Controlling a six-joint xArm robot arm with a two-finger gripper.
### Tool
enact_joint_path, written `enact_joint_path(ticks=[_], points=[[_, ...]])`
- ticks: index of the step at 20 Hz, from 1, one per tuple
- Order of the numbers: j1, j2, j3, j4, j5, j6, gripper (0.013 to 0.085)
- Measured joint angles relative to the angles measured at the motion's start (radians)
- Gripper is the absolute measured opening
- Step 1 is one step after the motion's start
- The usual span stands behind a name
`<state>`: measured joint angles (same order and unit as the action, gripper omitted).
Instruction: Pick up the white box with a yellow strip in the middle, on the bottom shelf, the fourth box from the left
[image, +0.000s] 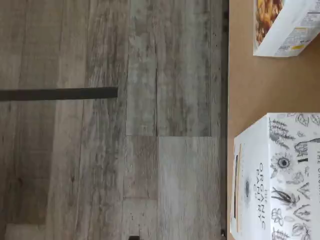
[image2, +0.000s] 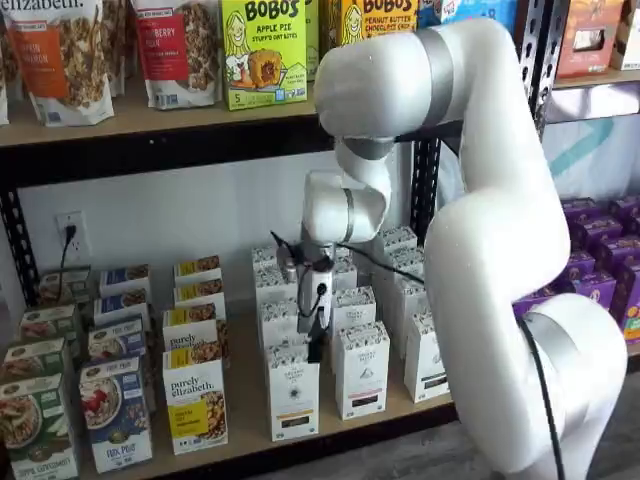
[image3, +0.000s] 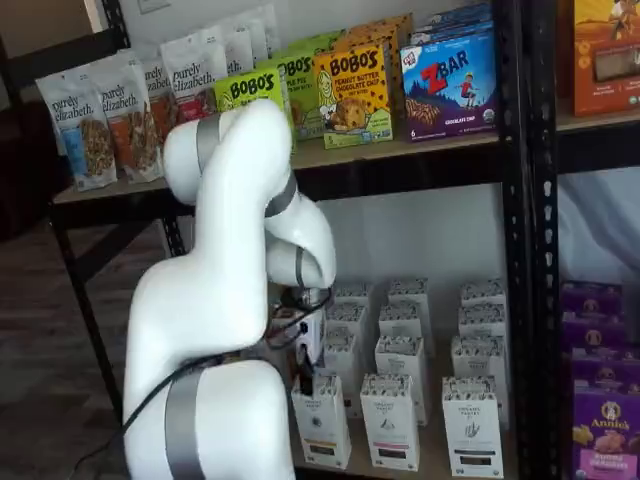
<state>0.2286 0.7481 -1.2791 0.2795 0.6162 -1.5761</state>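
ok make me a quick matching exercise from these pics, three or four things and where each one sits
Things:
1. white box
2. gripper
3. Bobo's apple pie box
4. purely elizabeth box

Places:
a. upper shelf
b. front of the bottom shelf, under the gripper
c. hanging just above the front white carton
d. bottom shelf, front row, beside the white cartons

Pairs: 1-b, 2-c, 3-a, 4-d

I see the white box (image2: 293, 400) upright at front of its row on the bottom shelf (image2: 330, 432), speckled top band, thin yellow strip; wrist view shows its top (image: 280, 180).
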Motion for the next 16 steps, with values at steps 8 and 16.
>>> enact_joint_path(ticks=[8, 16], points=[[0.011, 0.061, -0.03, -0.021, -0.042, 0.025, 0.085], [0.026, 0.091, -0.043, 0.07, -0.134, -0.044, 0.085]])
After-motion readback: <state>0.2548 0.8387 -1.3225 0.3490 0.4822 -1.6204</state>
